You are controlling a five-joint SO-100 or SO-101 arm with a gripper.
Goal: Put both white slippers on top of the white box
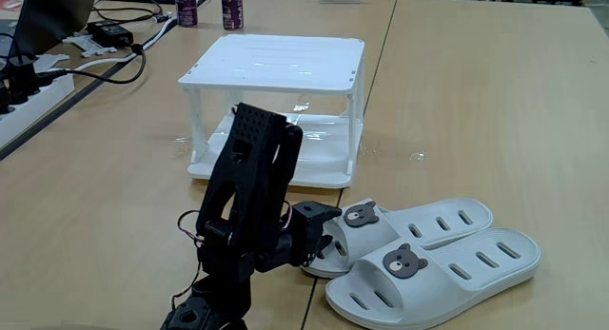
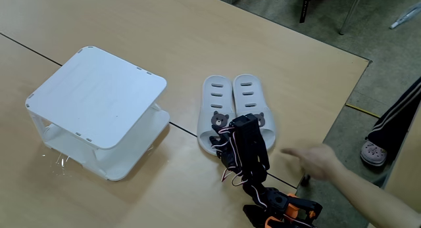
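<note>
Black end effector (image 1: 324, 242), jaw state indiscernible, meets the off-white rubber bear-badged slippers (image 1: 433, 259); a firm strap grip should precede lifting to the white ribbed plastic rack (image 1: 276, 62).

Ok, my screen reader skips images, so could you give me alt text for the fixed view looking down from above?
A black robot arm's tool reaches the toe end of two white slippers lying side by side on a wooden table, with an empty white box to the left. A person's hand enters at lower right.
</note>
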